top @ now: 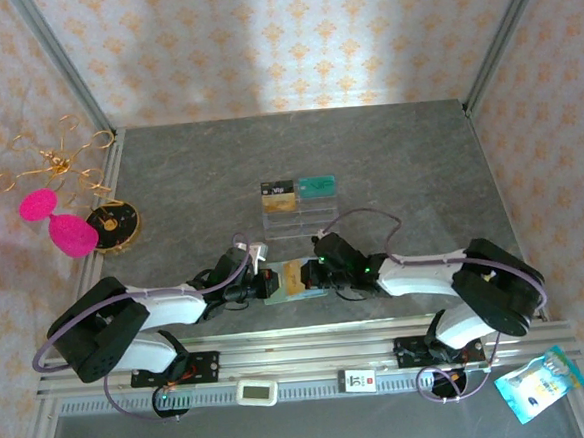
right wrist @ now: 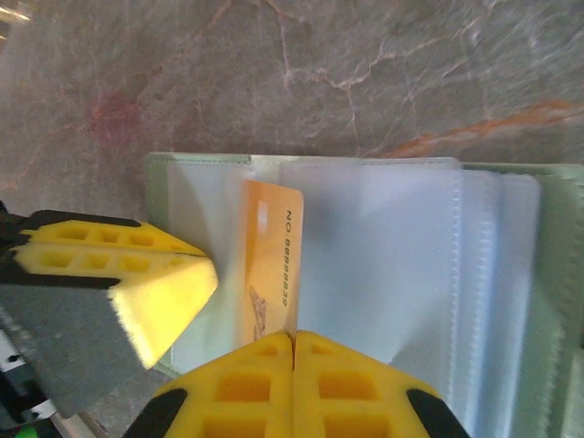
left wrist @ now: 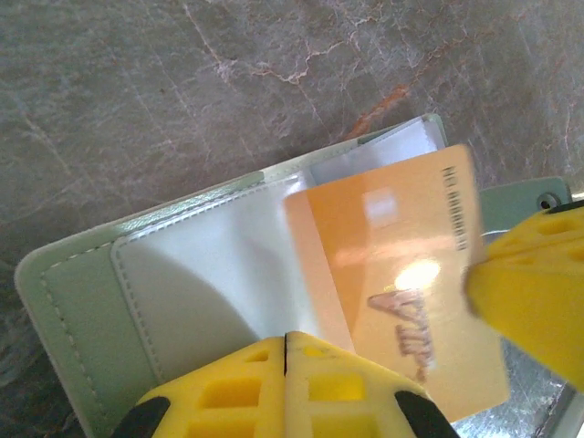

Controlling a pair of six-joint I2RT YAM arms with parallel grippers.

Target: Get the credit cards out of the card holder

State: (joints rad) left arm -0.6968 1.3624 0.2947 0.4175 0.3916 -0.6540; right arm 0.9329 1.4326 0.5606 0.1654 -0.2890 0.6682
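Note:
The sage-green card holder [top: 274,292] lies open near the table's front edge, between my two grippers, with its clear sleeves [right wrist: 411,255] fanned out. An orange credit card [left wrist: 401,274] stands partly out of a sleeve. My right gripper [right wrist: 293,336] is shut on that card's [right wrist: 269,255] near edge. Its yellow fingers [left wrist: 538,292] show at the card's right side in the left wrist view. My left gripper [left wrist: 286,336] is shut, its tips resting on the holder's [left wrist: 82,301] pale sleeve beside the card. In the top view the left gripper [top: 261,281] and right gripper [top: 318,270] meet over the holder.
A clear compartment tray [top: 299,218] behind the holder carries a black card [top: 278,189], a green card [top: 318,185] and a gold one [top: 279,205]. A black-and-gold disc [top: 112,224], pink ornaments [top: 57,220] and gold wire sit at the left. A blue packet [top: 539,384] lies front right.

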